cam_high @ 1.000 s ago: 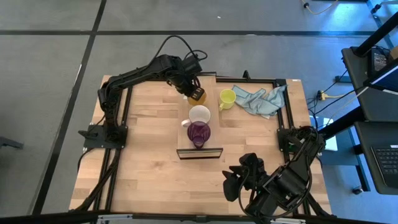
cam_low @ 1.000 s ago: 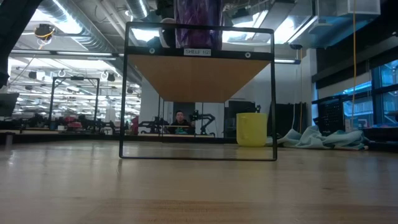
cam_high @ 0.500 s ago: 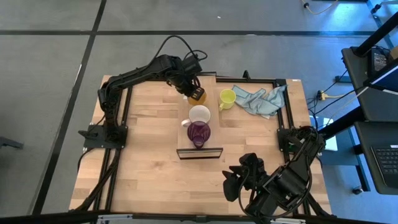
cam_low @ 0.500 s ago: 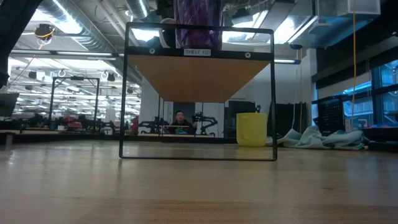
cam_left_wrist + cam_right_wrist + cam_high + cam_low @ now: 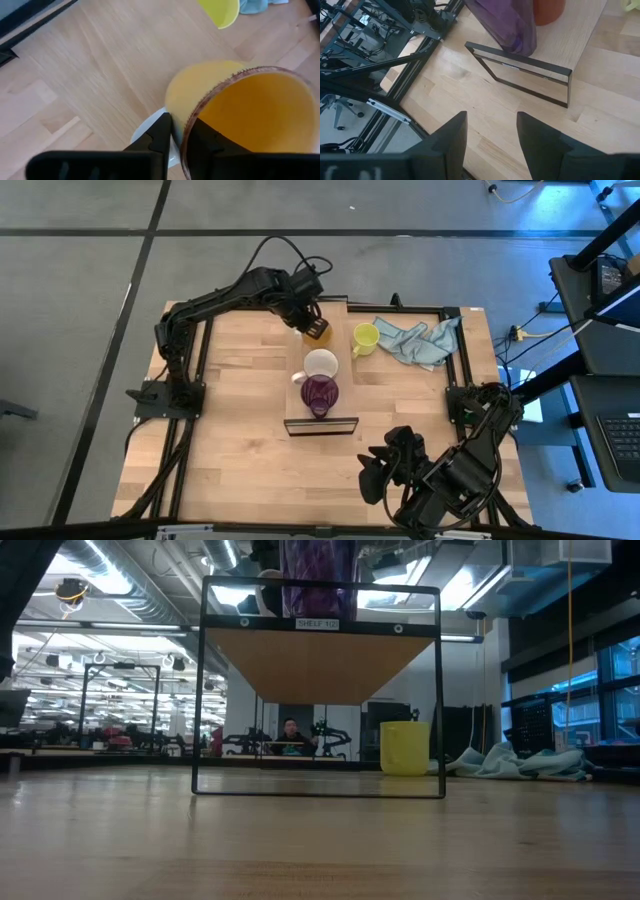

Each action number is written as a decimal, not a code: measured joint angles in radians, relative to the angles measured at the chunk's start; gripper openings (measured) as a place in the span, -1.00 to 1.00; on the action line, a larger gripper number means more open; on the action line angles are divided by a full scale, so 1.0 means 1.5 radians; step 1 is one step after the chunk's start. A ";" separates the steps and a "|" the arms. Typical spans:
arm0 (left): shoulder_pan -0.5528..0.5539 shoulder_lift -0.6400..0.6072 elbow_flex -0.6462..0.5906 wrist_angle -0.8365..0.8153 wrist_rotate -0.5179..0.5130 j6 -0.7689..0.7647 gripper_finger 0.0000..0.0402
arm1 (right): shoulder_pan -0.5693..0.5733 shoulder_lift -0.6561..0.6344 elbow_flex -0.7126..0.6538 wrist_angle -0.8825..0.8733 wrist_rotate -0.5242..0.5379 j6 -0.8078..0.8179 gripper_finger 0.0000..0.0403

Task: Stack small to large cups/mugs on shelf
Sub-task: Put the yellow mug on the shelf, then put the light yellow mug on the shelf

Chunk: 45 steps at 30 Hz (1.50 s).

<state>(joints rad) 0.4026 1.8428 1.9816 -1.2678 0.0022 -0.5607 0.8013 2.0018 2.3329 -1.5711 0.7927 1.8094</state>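
Item: left claw [image 5: 313,326], upper centre of the high view, clamped on the rim of the orange mug [image 5: 319,332]; in the left wrist view one finger [image 5: 159,134] sits outside the wall and the other inside, with the mug [image 5: 240,115] raised above the desk [image 5: 230,420].

Item: white mug [image 5: 321,364], centre of the high view, standing on the shelf [image 5: 300,412] just above the dark purple mug [image 5: 319,393], which stands near the dark frame [image 5: 322,425]; the two appear to touch.

Item: yellow mug [image 5: 365,337], upper right of centre, on the desk beside the blue-grey cloth [image 5: 420,341], not yet on the shelf.

Item: right claw [image 5: 385,465], lower right of the high view, waiting with its fingers partly open and nothing between them.

Risks, as judged:
- A rim pinch holds only one wall, so the orange mug may swing or slip when carried.
- The shelf is narrow; a mug lowered off-centre may overhang an edge and tip.
- A descent close to the white mug may knock it into the purple one.
- Order by size may come out wrong, since the mugs differ little and two remain off the shelf.
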 joint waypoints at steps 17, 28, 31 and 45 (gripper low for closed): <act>0.002 -0.003 0.000 -0.002 0.006 -0.003 -0.57 | 0.000 0.000 0.000 0.000 0.000 -0.008 -0.14; -0.004 -0.009 0.000 -0.005 0.014 -0.004 -0.57 | 0.000 0.000 0.000 0.000 0.000 -0.008 -0.14; -0.008 -0.009 0.000 -0.004 0.016 -0.004 -0.57 | 0.000 0.000 0.000 0.000 0.000 -0.006 -0.14; -0.011 -0.038 0.000 -0.008 -0.001 -0.002 -0.57 | 0.000 0.000 0.000 0.000 0.000 -0.007 -0.14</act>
<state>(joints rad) 0.3858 1.7860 1.9820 -1.2803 0.0010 -0.5645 0.8013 2.0018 2.3329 -1.5711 0.7933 1.7985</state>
